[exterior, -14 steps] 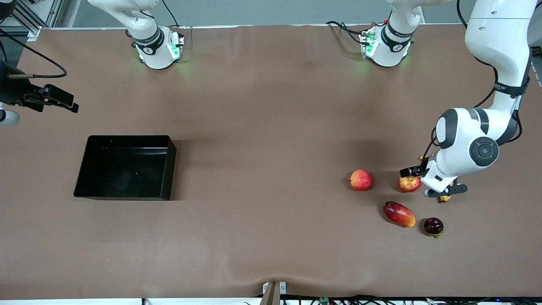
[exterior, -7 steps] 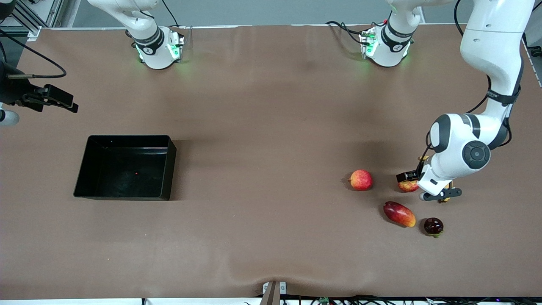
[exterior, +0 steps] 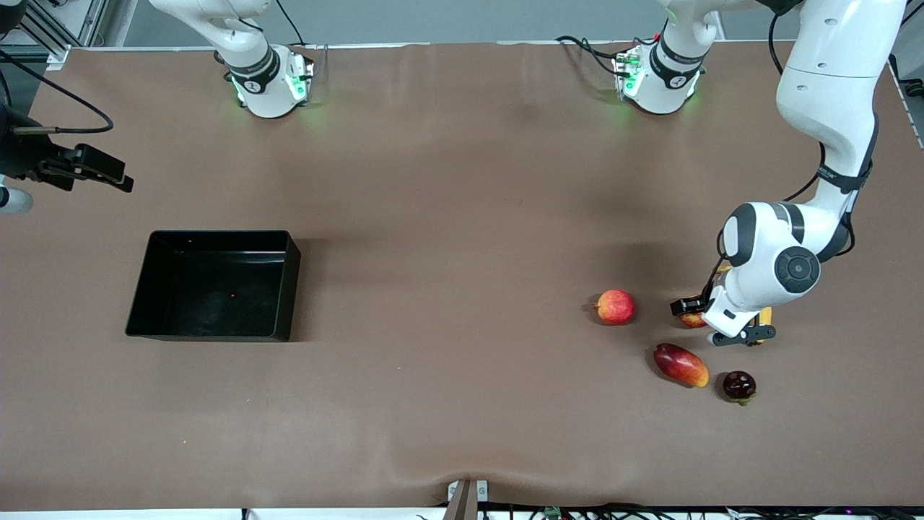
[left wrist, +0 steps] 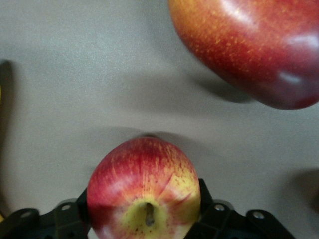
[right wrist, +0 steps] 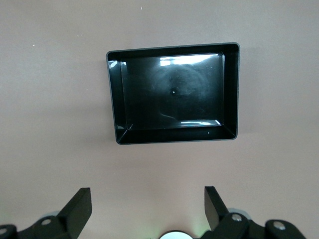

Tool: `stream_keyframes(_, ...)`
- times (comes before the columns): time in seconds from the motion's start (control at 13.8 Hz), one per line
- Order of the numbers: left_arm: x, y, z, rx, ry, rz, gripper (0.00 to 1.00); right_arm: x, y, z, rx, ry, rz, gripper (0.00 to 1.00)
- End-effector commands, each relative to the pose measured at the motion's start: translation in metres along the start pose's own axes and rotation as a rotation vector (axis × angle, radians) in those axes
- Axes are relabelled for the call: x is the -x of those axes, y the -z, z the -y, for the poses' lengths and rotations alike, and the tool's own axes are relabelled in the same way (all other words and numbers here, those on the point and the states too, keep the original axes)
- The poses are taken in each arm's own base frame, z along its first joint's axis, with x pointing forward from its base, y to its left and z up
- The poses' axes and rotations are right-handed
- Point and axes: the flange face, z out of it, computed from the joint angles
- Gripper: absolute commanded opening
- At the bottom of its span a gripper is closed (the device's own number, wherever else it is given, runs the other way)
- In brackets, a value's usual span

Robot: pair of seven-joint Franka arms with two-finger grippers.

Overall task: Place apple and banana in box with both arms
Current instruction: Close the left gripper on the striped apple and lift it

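Already low at the left arm's end of the brown counter (exterior: 447, 289), left hand (left wrist: 144, 226) straddling the small round red yellow-streaked apple (left wrist: 144, 191), fingers spread beside it, not visibly clamped; right hand (right wrist: 144, 206) wide, waiting above the shallow black plastic box (right wrist: 173, 92).

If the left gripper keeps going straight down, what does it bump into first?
Probably the table. The left gripper already has its jaws either side of the apple, so little else lies below.
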Motion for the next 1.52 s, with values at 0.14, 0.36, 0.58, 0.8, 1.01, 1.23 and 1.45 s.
stream_keyframes(0.14, -0.005, 0.024, -0.002, 0.004, 0.002, -0.035, 0.00, 0.002, 0.002, 0.000, 0.008, 0.002, -0.021, 1.00)
stream_keyframes(0.36, -0.001, 0.045, -0.005, -0.005, 0.001, -0.017, 0.00, 0.004, 0.004, 0.000, 0.008, 0.002, -0.021, 1.00)
stream_keyframes(0.58, 0.003, 0.067, -0.006, -0.011, -0.001, -0.004, 0.00, 0.008, 0.012, 0.002, 0.008, 0.007, -0.033, 1.00)
stream_keyframes(0.8, 0.007, 0.090, -0.007, -0.017, -0.002, 0.003, 0.00, 0.013, 0.014, 0.000, 0.013, 0.004, -0.029, 1.00)
stream_keyframes(1.01, 0.008, 0.114, -0.013, -0.025, -0.007, 0.032, 0.00, 0.013, 0.012, -0.007, 0.027, -0.011, -0.024, 1.00)
stream_keyframes(1.23, 0.013, 0.131, -0.020, -0.025, -0.019, 0.043, 0.00, 0.013, 0.014, -0.005, 0.026, -0.017, -0.019, 1.00)
stream_keyframes(1.45, 0.013, 0.144, -0.028, -0.024, -0.030, 0.050, 0.00, 0.016, 0.017, -0.009, 0.026, -0.016, -0.012, 1.00)
